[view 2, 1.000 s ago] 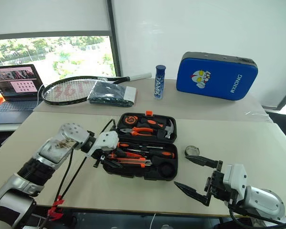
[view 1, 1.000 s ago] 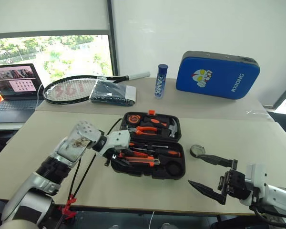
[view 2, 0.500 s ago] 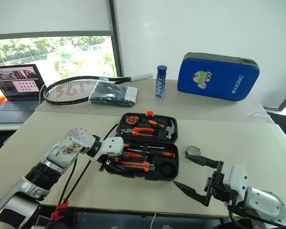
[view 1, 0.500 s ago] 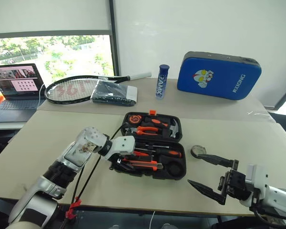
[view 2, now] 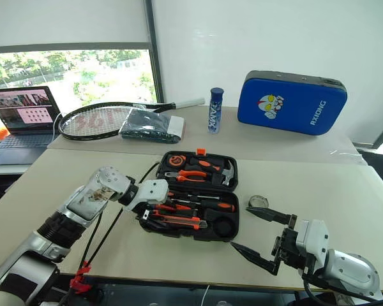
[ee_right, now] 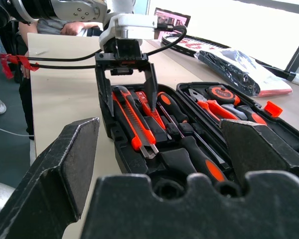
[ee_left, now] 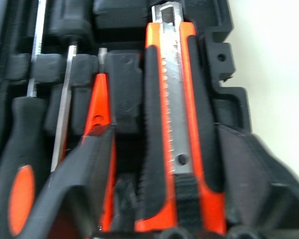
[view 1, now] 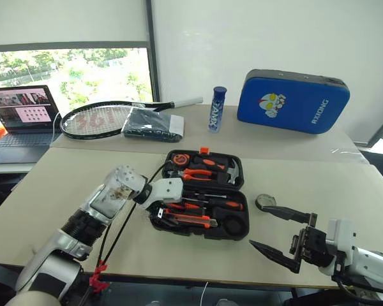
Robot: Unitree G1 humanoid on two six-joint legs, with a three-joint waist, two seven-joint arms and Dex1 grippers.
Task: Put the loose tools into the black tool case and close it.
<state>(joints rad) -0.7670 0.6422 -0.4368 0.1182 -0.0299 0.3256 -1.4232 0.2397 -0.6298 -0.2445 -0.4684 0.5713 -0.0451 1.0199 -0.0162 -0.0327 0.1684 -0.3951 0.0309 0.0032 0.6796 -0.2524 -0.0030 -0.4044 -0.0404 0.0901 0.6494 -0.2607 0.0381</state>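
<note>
- Left claw (ee_right: 125, 74) hanging over the near half of the tool case (view 1: 233, 232), fingers spread wide to either side of the knife (ee_left: 177, 119), gripping nothing.
- Knife lying flat in its slot along the front edge of the case, the slim orange screwdriver (ee_left: 100, 109) sitting just beside it.
- Black-and-orange screwdrivers (view 1: 225, 204) resting in the slots behind, shafts pointing opposite ways.
- Round recess at the near right corner of the case looking dark; cannot tell what is sitting in it.
- Lid (view 1: 204, 167) lying open and flat, holding pliers (view 1: 195, 173), tape measure (view 1: 180, 158) and hammer (view 1: 232, 171).
- Right claw (view 1: 282, 234) waiting near the table's front edge, fingers fully apart, holding nothing.
- Small round object (view 1: 264, 201) sitting on the table (view 1: 45, 191) between case and right claw.
- Blue case (view 1: 292, 101) standing well behind.
</note>
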